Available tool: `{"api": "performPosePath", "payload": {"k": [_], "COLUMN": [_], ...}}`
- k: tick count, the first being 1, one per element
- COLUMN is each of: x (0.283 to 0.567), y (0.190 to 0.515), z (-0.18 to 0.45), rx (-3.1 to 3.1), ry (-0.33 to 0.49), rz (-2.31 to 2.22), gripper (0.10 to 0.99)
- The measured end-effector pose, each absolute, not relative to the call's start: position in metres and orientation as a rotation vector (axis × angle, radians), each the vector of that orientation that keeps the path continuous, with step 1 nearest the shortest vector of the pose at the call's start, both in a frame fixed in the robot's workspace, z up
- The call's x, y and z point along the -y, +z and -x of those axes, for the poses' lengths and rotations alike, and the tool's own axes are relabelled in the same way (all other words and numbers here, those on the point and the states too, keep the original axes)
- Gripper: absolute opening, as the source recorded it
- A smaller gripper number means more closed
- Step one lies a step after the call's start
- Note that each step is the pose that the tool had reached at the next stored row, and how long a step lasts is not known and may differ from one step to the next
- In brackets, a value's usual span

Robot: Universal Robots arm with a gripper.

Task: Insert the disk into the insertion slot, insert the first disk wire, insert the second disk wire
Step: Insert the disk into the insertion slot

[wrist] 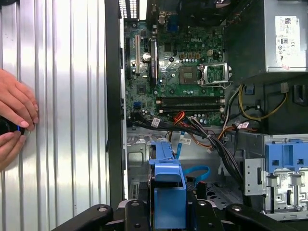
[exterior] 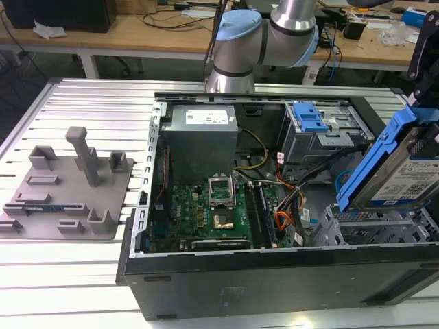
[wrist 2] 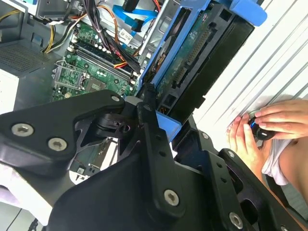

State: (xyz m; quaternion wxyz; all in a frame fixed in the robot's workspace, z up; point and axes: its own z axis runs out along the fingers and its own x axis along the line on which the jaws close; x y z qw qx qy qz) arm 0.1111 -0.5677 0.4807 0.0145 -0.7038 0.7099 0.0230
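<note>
Blue-framed disk [exterior: 401, 171], pinched tight in the pincer [wrist: 168, 209], hangs tilted above the insertion slot [exterior: 346, 232].

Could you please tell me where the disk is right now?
At the exterior view's right edge, the disk is held tilted in the air by the gripper, just above the insertion slot in the open computer case.

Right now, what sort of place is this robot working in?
Probably a robotics lab or test workshop: an open computer case sits on a slotted aluminium table, cluttered wooden benches stand behind, and the arm's hand holds the disk above the case.
</note>
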Motion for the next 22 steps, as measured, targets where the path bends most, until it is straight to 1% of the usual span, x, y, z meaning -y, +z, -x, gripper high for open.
{"api": "performPosePath", "payload": {"k": [7, 12, 22], "x": [0.566, 0.558, 0.556], "y": [0.48, 0.478, 0.474], "z": [-0.115, -0.116, -0.118], "rx": [-2.21, -2.21, -2.21], "ry": [0.071, 0.072, 0.071], "rz": [2.191, 2.191, 2.191], "gripper": [0.365, 0.365, 0.365]}}
